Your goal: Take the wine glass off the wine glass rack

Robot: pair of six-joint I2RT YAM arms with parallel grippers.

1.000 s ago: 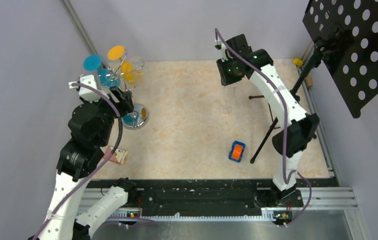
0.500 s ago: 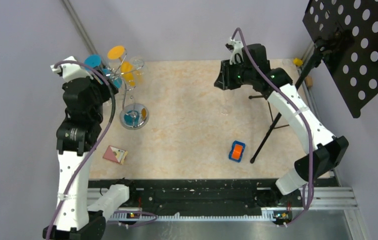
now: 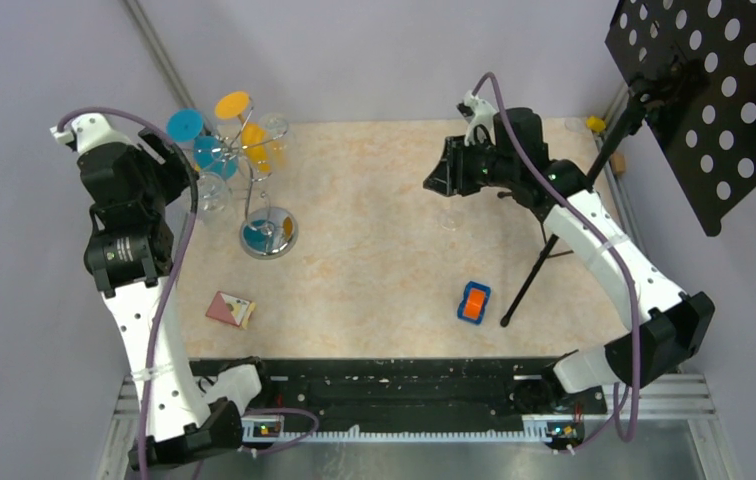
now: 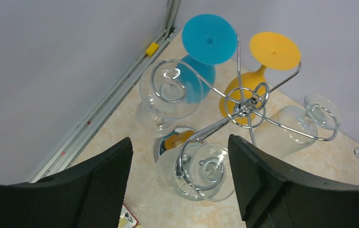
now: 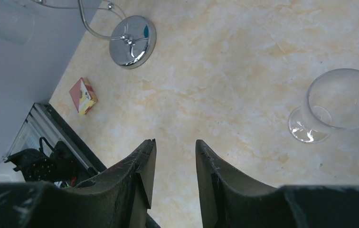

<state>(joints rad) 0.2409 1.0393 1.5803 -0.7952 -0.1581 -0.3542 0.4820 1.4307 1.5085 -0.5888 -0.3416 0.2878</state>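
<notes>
Towering left arm (image 3: 140,312) (jaws apart)

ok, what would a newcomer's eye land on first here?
The wine glass rack in the far left corner of the table, hung with a blue glass, an orange glass and clear ones upside down. Then the black perforated panel at upper right, and one clear glass standing alone mid-table.

Six wine glasses (image 4: 168,90), one rack (image 4: 244,107)
</notes>
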